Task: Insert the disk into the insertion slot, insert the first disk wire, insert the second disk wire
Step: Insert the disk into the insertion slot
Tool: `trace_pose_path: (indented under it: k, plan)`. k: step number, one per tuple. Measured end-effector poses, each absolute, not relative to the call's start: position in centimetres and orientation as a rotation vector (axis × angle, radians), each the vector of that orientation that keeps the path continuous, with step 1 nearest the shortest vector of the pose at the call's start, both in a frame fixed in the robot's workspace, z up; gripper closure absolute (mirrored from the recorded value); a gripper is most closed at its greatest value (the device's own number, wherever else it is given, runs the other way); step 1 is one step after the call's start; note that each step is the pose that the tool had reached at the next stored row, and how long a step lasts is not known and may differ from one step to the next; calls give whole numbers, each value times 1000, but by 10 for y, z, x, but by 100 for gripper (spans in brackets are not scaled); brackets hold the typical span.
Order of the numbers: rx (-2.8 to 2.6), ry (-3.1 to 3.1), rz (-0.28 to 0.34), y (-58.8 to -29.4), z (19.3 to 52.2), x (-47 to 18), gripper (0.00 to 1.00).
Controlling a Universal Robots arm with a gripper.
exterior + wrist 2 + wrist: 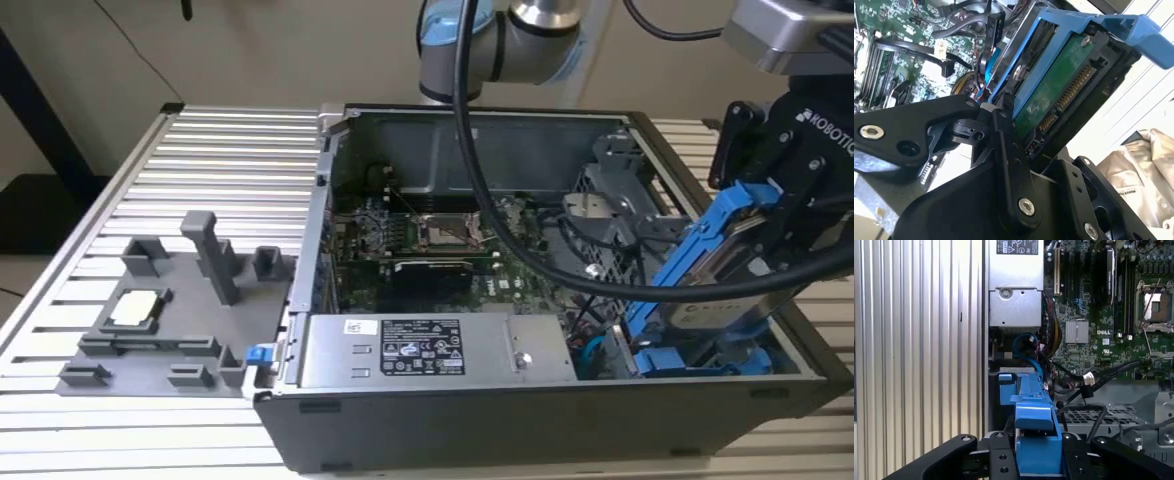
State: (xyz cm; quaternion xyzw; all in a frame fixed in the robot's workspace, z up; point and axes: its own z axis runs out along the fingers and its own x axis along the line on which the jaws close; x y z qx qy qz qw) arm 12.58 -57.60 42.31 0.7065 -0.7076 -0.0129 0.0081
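The disk [714, 290], a silver drive in a bright blue carrier, hangs tilted over the open computer case's side at the exterior view's right. My gripper [771, 235] is shut on it. In the second wrist view the disk's green underside [1054, 95] and connector edge face the camera, with black fingers [1004, 145] clamped against the carrier. The first wrist view looks along the blue carrier [1036, 435], held between the fingers [999, 460]. Below the disk is the insertion slot [694, 358], with blue parts in it. A loose black wire with a connector [1088, 380] lies over the motherboard.
A grey labelled power-supply box [407, 350] fills the case's front. The motherboard [427, 240] lies behind it. My arm's black cable [534, 255] sweeps across the case. A grey fixture [160, 320] stands on the ribbed table [200, 160] at the exterior view's left.
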Motion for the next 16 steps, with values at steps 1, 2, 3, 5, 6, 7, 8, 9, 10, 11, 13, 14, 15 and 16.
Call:
trace_pose_path:
  k: [1, 2, 3, 5, 6, 7, 8, 9, 10, 11, 13, 14, 15, 16]
  plan:
    - [2209, -2212, -42, -576, 422, 126, 67]
    - [2210, -2213, -44, -576, 421, 126, 67]
    - [2211, -2214, -46, -576, 420, 126, 67]
    - [2212, -2215, -49, -576, 418, 126, 67]
    - [2213, -2216, -51, -576, 417, 126, 67]
    - [2214, -2217, -53, -576, 416, 127, 67]
    - [2214, -2217, -54, -576, 415, 127, 67]
    - [2214, -2217, -54, -576, 414, 128, 67]
    - [2214, -2217, -54, -576, 413, 129, 67]
    - [2214, -2217, -54, -576, 412, 130, 67]
    - [2214, -2217, -54, -576, 410, 130, 67]
    - [2214, -2217, -54, -576, 408, 130, 67]
    - [2214, -2217, -54, -576, 407, 130, 67]
    - [2214, -2217, -54, -576, 405, 130, 67]
